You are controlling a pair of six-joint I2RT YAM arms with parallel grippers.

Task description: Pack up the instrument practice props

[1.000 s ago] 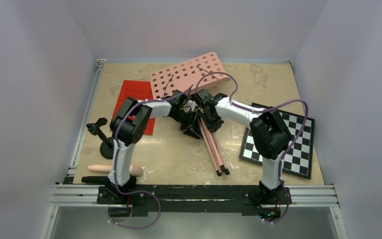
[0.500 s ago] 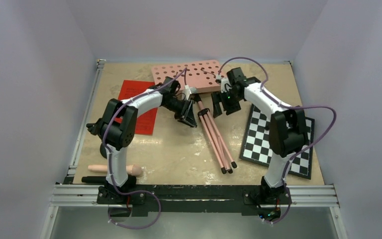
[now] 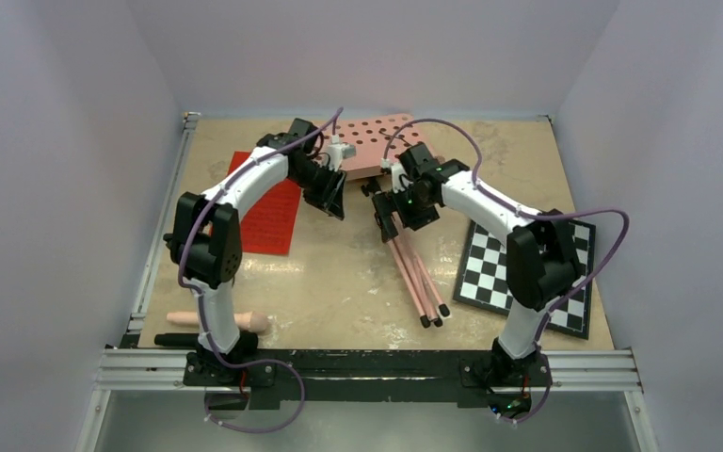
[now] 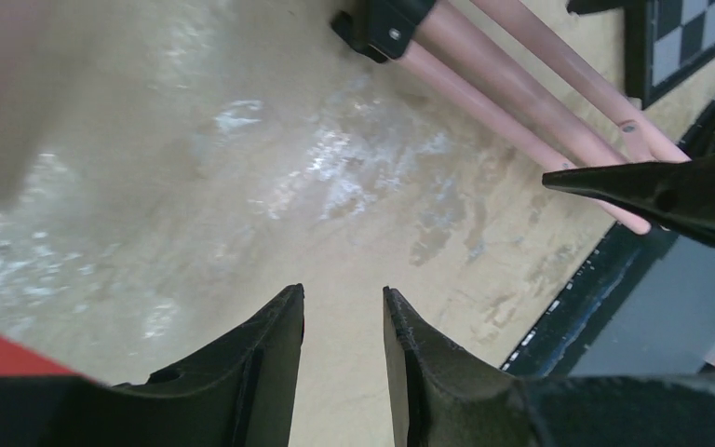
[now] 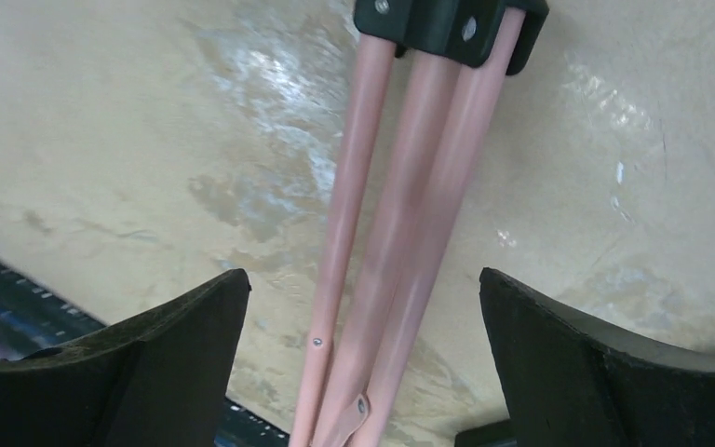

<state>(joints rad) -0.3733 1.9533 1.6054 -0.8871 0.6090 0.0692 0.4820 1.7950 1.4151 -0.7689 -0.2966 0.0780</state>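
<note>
— Where's the music stand [image 3: 381, 141]?
— Lying flat on the table [image 3: 339, 282], desk at the far side, legs [image 5: 400, 214] folded together. My right gripper [image 5: 363, 277] hangs over them, fingers spread wide.
— And my left gripper [image 4: 343, 292]?
— Fingers partly open, pinching nothing.

Work cell seen from above. Table [image 3: 339, 282]: a beige, marbled top with pale glossy patches, bounded on three sides by plain pale lilac walls [image 3: 66, 151]. Checkerboard [image 3: 486, 275]: a flat black-and-white board with a dark border, lying on the right half of the table near the right wall, turned at a slant to the table's edges; its middle is partly covered from this view. The left wrist view catches one corner of it at the upper right. Front rail [image 3: 141, 369]: a silver aluminium profile running along the near edge, carrying a black plate [image 3: 367, 363] across its middle. Side rail [image 3: 155, 254]: a thinner silver strip along the table's left edge.
</note>
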